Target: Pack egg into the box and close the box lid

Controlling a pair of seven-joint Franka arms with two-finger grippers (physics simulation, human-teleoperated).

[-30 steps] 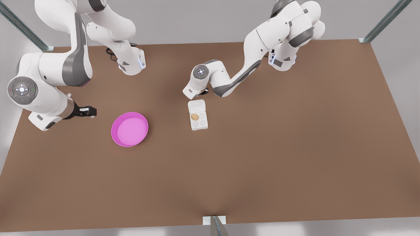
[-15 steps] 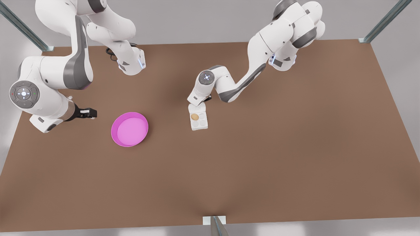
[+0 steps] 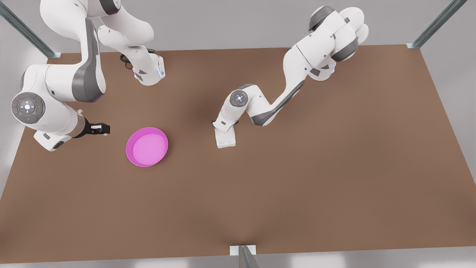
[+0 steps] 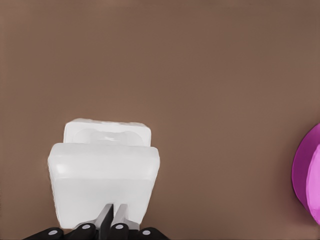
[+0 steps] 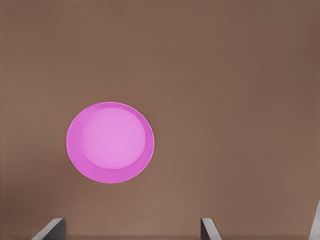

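Closing the lid is the step in hand: the left gripper [image 4: 111, 222], its two dark fingers [image 4: 103, 221] pressed together with nothing between them, bears against the flat white rectangular box lid [image 4: 102, 187], which leans over the small white egg carton [image 4: 107, 132], a strip of whose cup tray shows beyond the lid's far edge. In the front view this arm reaches in from the front view's right, and its wrist covers the hinge end of the carton [image 3: 226, 139], which lies near the table's middle. The small tan-brown egg cannot be made out; it is probably under the lid in one of the cups, though that is a judgement, since the lid hides the cups. Whether the lid is fully seated is hard to tell from these angles. The next move, as I judge it, calls for a gentle downward and forward push until the lid's rim meets the tray all round, without sliding the light carton across the brown table [image 3: 334, 167]. The right gripper [image 3: 99, 128] waits at the front view's left, just beside the round pink dish [image 3: 147, 146] but apart from it; its fingertips [image 5: 50, 229] stand wide apart and hold nothing, with the dish [image 5: 110, 142] lying ahead of them. No brand, label or writing can be read on any of these things.
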